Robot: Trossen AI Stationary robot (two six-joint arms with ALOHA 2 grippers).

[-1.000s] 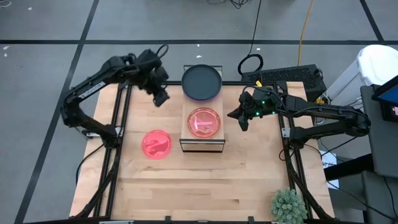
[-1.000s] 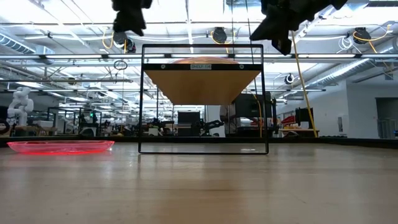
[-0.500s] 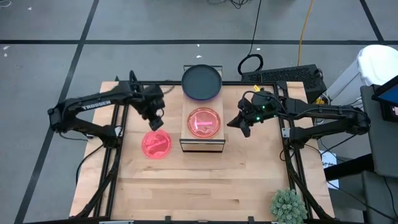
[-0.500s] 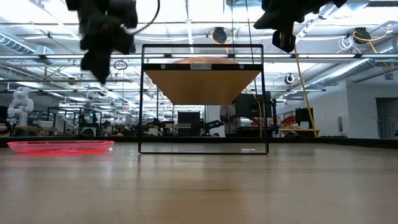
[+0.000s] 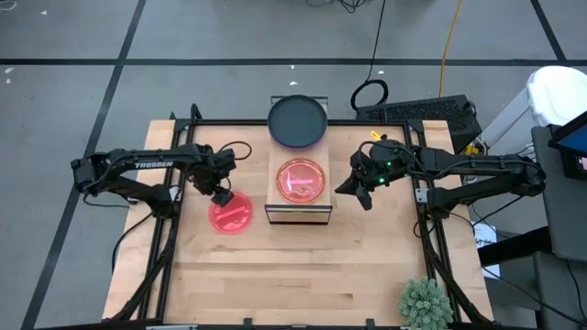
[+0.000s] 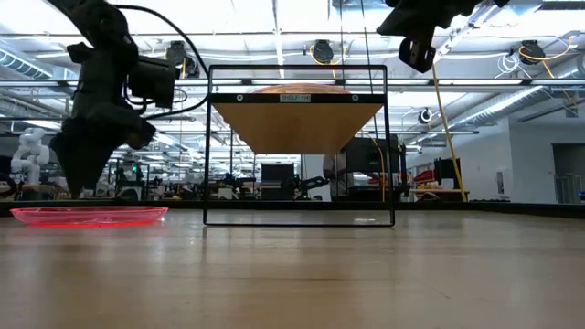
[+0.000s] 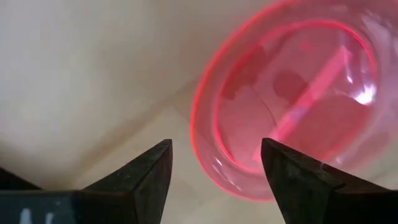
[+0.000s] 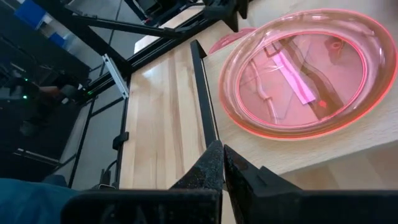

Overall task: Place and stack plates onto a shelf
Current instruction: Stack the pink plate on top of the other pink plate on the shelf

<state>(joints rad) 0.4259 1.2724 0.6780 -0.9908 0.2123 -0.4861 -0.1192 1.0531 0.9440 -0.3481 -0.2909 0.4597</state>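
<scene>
Bright ceiling strips fill the low view's top, silhouetting the arms, while glare streaks the soft, close pink plate (image 7: 292, 106) at the left wrist view's right.

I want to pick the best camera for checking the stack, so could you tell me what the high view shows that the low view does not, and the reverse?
Only the high view shows the top of the pink plate on the shelf, the dark plate on the shelf's back part, and the plant at the table's corner. Only the low view shows the underside of the shelf's plank and the room behind. Both show the shelf, the pink plate on the table, the left gripper above that plate's rim, and the right gripper raised beside the shelf.
</scene>
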